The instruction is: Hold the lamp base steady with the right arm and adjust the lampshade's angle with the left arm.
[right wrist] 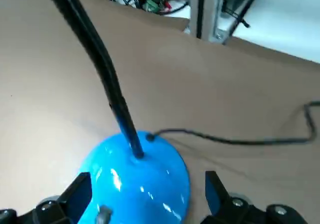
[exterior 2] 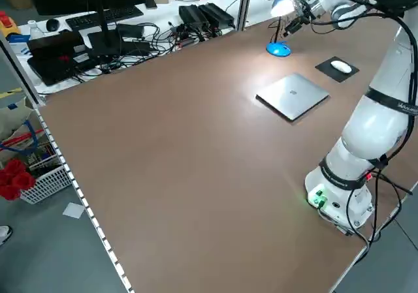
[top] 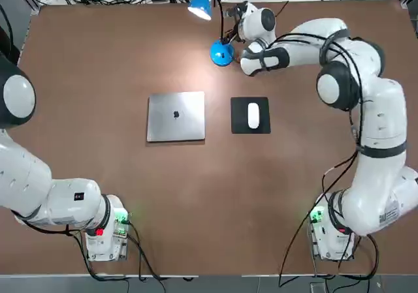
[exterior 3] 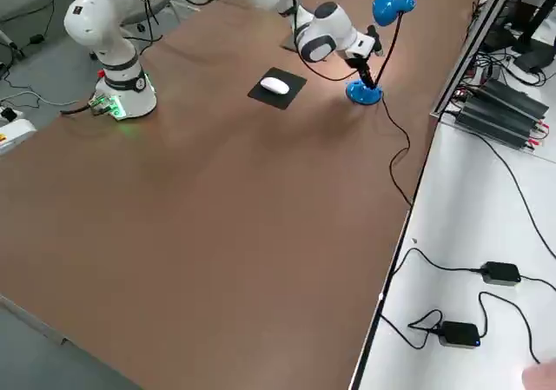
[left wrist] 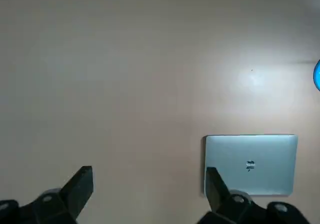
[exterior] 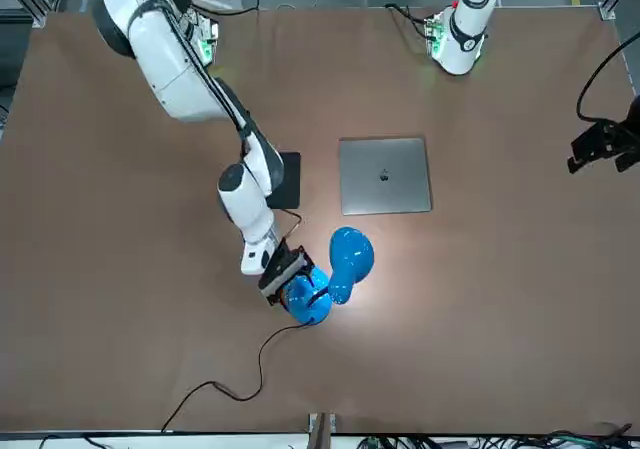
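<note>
The lamp base [top: 221, 53] [exterior: 308, 300] is a glossy blue disc at the table's far side. A thin black neck [right wrist: 106, 77] rises from it to the blue lampshade [top: 201, 4] [exterior: 350, 254], which is lit and tilted over the table. My right gripper [right wrist: 146, 196] [exterior: 284, 273] is low at the base, open, with one finger on each side of the disc [right wrist: 137, 178]. My left gripper [left wrist: 149, 189] [exterior: 600, 146] hangs open high over the table's left part, far from the lamp, holding nothing.
A closed silver laptop [top: 176, 115] [left wrist: 250, 164] lies mid-table. Beside it is a white mouse [top: 253, 115] on a black pad. The lamp's black cable [exterior: 235, 384] trails to the far edge. Desks with cables and power bricks [exterior 3: 460, 331] stand beyond that edge.
</note>
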Motion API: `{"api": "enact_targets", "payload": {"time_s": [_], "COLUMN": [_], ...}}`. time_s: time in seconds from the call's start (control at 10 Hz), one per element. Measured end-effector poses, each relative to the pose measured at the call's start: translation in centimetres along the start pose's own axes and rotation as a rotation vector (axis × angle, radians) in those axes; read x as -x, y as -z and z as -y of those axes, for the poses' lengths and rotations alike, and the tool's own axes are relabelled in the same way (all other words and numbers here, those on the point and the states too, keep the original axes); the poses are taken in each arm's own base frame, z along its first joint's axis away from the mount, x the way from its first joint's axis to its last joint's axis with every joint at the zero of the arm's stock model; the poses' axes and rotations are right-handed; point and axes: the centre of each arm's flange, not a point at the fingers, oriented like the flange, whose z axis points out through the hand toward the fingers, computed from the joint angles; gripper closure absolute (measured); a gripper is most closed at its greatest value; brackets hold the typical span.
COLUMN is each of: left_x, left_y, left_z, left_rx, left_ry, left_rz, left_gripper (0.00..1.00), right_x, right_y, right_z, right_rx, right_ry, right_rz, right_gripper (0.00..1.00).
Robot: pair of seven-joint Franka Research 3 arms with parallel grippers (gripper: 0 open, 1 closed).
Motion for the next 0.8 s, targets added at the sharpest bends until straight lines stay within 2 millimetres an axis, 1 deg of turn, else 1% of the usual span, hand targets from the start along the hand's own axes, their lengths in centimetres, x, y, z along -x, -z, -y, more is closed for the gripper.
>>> {"api": "enact_targets", "payload": {"time_s": [0.1, 0.3, 0.4, 0.6, 0.7, 0.8], "left_x": [0.2, 0.3, 0.3, 0.3, 0.3, 0.3], "left_y": [0.3, 0.4, 0.4, 0.3, 0.3, 0.3], "left_z": [0.1, 0.8, 0.9, 1.0, 1.0, 1.1], "left_rx": [0.000, -0.001, -0.002, -0.002, -0.002, -0.002], "left_ry": [0.011, 0.023, 0.027, 0.028, 0.028, 0.030], "left_rz": [-0.005, -0.006, -0.005, -0.004, -0.004, -0.004], "left_gripper": [0.01, 0.01, 0.01, 0.01, 0.01, 0.01], "right_x": [0.3, 0.8, 0.1, -2.0, -2.6, -2.6], "right_y": [3.0, 10.3, 14.5, 23.9, 28.1, 31.9], "right_z": [-1.1, -3.7, -4.4, -5.0, -5.4, -6.5], "right_rx": [0.020, 0.087, 0.129, 0.178, 0.180, 0.182], "right_ry": [-0.007, -0.020, -0.031, -0.136, -0.199, -0.269], "right_rz": [0.016, 0.100, 0.171, 0.300, 0.349, 0.402], "right_gripper": [0.00, 0.00, 0.00, 0.00, 0.00, 0.00]}}
